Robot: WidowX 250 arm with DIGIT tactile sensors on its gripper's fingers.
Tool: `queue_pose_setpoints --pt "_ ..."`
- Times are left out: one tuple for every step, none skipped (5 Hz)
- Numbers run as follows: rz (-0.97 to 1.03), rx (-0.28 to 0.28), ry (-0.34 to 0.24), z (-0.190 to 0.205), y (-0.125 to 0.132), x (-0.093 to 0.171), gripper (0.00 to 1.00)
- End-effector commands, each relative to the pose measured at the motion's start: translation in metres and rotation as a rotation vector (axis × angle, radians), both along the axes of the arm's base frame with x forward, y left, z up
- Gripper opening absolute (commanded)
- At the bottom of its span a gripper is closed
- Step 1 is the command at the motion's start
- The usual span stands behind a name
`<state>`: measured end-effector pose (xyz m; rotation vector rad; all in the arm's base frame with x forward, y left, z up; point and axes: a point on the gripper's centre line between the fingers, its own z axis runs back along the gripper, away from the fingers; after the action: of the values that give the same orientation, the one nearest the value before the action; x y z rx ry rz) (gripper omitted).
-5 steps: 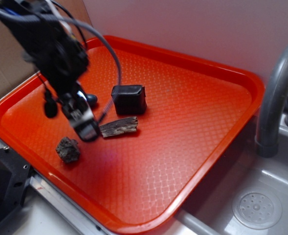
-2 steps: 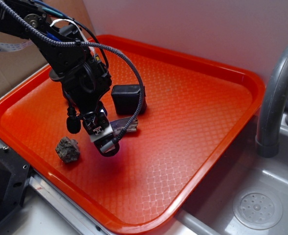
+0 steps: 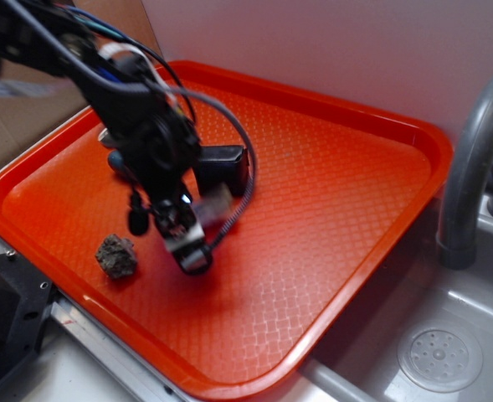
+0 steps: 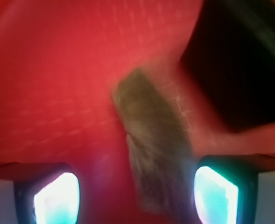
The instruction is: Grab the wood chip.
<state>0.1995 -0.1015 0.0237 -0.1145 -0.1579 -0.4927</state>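
Note:
The wood chip (image 4: 153, 140) is a flat grey-brown splinter lying on the orange tray (image 3: 338, 209). In the wrist view it runs down between my fingers, nearer the right fingertip (image 4: 216, 193) than the left one. My gripper (image 4: 136, 198) is open and straddles the chip's near end, with a wide gap on the left side. In the exterior view the gripper (image 3: 166, 240) hangs low over the tray and hides most of the chip (image 3: 216, 201); only a blurred pale end shows. Both views are motion-blurred.
A black box (image 3: 225, 163) stands just behind the chip, at the upper right in the wrist view (image 4: 240, 60). A lumpy dark rock (image 3: 116, 255) lies to the gripper's left near the tray's front rim. A grey faucet (image 3: 472, 159) and sink (image 3: 439, 335) lie to the right.
My arm has come down lower over the wood chip, and now covers most of it. The rock and black box have not moved.

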Motion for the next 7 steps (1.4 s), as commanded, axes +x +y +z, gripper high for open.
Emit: queue_pose_setpoints --pt "-0.064 0.002 -0.026 -0.012 -0.023 0.011 1.00" --pt "-0.029 0.009 -0.013 -0.015 -0.020 0.014 0.00" --pt "-0.012 0.003 -0.007 -0.014 -0.014 0.013 0.00" --pt "-0.008 0.008 -0.018 -0.011 -0.012 0.009 0.00" --pt "0.003 0.030 -0.015 -0.001 -0.005 0.004 0.00" --pt "0.036 0.013 0.014 0.050 0.018 -0.009 0.00" --pt "0.285 -0.049 -0.012 0.098 0.054 -0.007 0.00"
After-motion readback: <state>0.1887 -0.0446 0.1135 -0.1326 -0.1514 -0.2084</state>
